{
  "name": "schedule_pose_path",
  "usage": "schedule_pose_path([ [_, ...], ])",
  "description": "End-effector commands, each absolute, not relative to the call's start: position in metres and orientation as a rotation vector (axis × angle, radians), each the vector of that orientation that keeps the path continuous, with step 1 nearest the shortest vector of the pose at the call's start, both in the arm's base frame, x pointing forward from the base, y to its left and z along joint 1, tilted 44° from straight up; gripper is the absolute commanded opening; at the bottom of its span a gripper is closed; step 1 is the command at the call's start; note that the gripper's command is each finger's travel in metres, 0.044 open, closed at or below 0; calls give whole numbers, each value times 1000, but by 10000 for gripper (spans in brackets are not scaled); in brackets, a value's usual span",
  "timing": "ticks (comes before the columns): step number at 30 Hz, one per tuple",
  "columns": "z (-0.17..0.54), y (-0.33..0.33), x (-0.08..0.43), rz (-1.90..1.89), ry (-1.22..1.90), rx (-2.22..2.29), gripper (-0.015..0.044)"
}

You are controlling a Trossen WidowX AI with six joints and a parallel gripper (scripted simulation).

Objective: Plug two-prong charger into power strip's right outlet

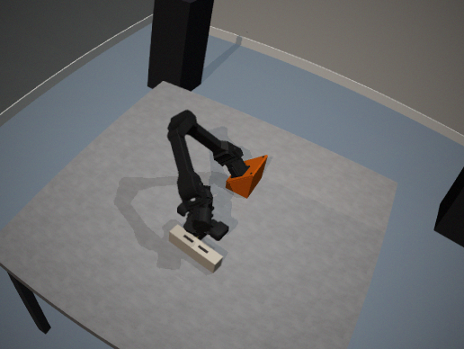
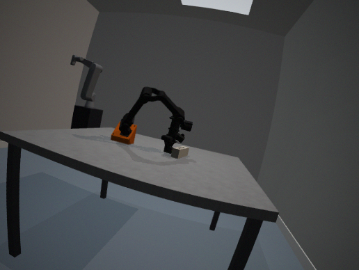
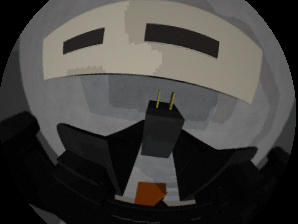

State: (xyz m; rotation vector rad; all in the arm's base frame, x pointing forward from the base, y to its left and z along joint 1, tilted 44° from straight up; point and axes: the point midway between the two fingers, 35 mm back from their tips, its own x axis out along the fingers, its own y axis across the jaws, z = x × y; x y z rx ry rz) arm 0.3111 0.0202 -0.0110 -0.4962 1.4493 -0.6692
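The cream power strip (image 1: 191, 253) (image 2: 179, 153) (image 3: 200, 70) lies on the table. Two long dark slots show in its upper face, in the top view and the wrist view. My gripper (image 3: 157, 125) (image 1: 199, 237) (image 2: 168, 150) is low beside the strip's long side and shut on the dark charger (image 3: 164, 127). The charger's two brass prongs (image 3: 172, 101) point towards the strip. In the wrist view their tips stand just short of its near edge, below the left end of the right slot. The strip's side face is hidden there. The top and exterior views do not show the charger clearly.
The arm's orange base (image 1: 252, 177) (image 2: 122, 139) (image 3: 150, 193) stands on the grey table (image 1: 292, 279) (image 2: 146, 174), behind the gripper from the strip. A dark pillar (image 1: 177, 45) stands beyond the table's far corner in the top view.
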Motion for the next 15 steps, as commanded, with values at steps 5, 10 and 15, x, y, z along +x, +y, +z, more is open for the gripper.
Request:
schedule_pose_path([
  [5, -10, 20, 313, -668, 1448, -505, 0],
  [10, -9, 20, 314, -668, 1448, -505, 0],
  [15, -9, 20, 315, -668, 1448, -505, 0],
])
